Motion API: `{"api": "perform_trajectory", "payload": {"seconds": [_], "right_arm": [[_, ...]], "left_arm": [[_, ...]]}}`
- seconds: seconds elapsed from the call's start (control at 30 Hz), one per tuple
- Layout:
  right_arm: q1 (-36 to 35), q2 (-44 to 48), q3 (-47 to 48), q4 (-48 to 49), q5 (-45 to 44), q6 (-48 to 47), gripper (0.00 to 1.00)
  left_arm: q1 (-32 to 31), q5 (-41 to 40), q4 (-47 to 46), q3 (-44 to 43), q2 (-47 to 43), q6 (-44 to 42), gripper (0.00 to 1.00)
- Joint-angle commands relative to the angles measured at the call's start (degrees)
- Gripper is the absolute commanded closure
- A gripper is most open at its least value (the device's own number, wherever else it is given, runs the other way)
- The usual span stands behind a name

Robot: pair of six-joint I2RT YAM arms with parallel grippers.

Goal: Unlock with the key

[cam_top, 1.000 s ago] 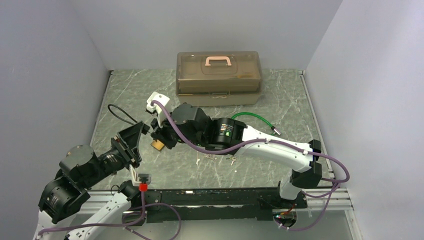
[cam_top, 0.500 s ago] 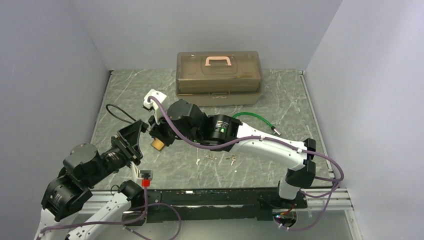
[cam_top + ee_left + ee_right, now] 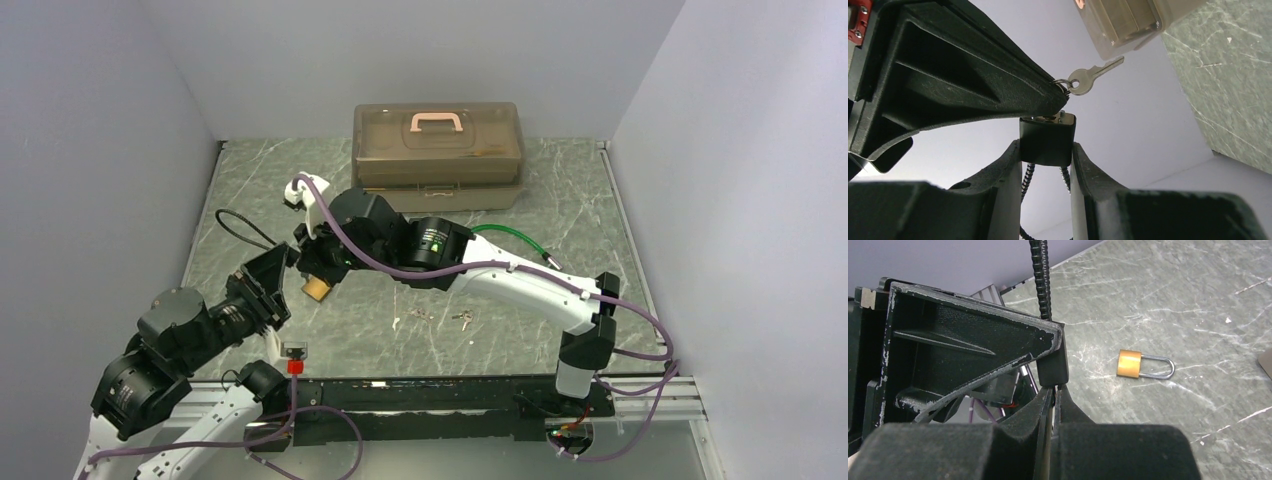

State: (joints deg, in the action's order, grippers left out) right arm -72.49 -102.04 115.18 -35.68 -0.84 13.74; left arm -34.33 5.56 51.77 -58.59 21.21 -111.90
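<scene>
My left gripper (image 3: 1047, 150) is shut on a small black lock body (image 3: 1047, 139) with a black braided cable (image 3: 1041, 275) running from it. My right gripper (image 3: 1053, 389) is shut, its tips pressed against the end of that lock body (image 3: 1053, 367). A thin key is pinched between the tips, mostly hidden. A key ring hangs from the tips with a spare silver key (image 3: 1089, 80) on it. In the top view both grippers meet at the left of the table, left gripper (image 3: 284, 262) against right gripper (image 3: 304, 256).
A brass padlock (image 3: 1136, 364) lies on the table beside the grippers, also in the top view (image 3: 318, 288). Loose keys (image 3: 415, 314) lie mid-table. A brown toolbox (image 3: 437, 155) stands at the back. A green cable (image 3: 512, 238) lies right of centre.
The right arm has stretched further left and its wrist has shifted up-left. The left arm has shifted slightly to the right. The grippers stay joined at the lock.
</scene>
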Motion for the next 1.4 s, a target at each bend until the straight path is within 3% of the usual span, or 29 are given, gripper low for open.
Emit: {"api": "perform_trajectory", "payload": {"seconds": [0.0, 0.13, 0.47, 0.67, 0.93, 1.07, 1.37], "right_arm": [[0.68, 3.06, 0.62, 13.62, 0.58, 1.03, 1.00], [0.69, 6.54, -3.61, 17.00, 2.68, -0.43, 0.99], [1.12, 13.40, -10.22, 19.29, 1.21, -2.29, 0.49], [1.19, 17.21, -13.13, 18.06, -1.17, -2.73, 0.45], [3.28, 23.06, -23.85, 20.92, -0.53, 1.27, 0.37], [3.65, 22.44, -24.21, 22.49, 0.55, 2.48, 0.29], [4.39, 19.02, -22.68, 27.02, 5.15, 4.25, 0.28]], "left_arm": [[-0.51, 6.60, 4.20, -1.68, 1.95, 3.51, 1.00], [-0.52, 7.01, 5.32, -5.26, 4.36, 10.74, 1.00], [-0.55, 7.02, 5.03, -9.58, 7.82, 27.04, 1.00], [-0.50, 5.90, 4.88, -13.16, 10.40, 35.37, 1.00], [-0.56, 9.36, 6.19, -20.17, 16.85, 54.66, 1.00], [-0.52, 11.97, 5.60, -21.17, 18.84, 56.61, 1.00], [-0.51, 11.53, 4.21, -20.92, 19.34, 55.29, 1.00]]}}
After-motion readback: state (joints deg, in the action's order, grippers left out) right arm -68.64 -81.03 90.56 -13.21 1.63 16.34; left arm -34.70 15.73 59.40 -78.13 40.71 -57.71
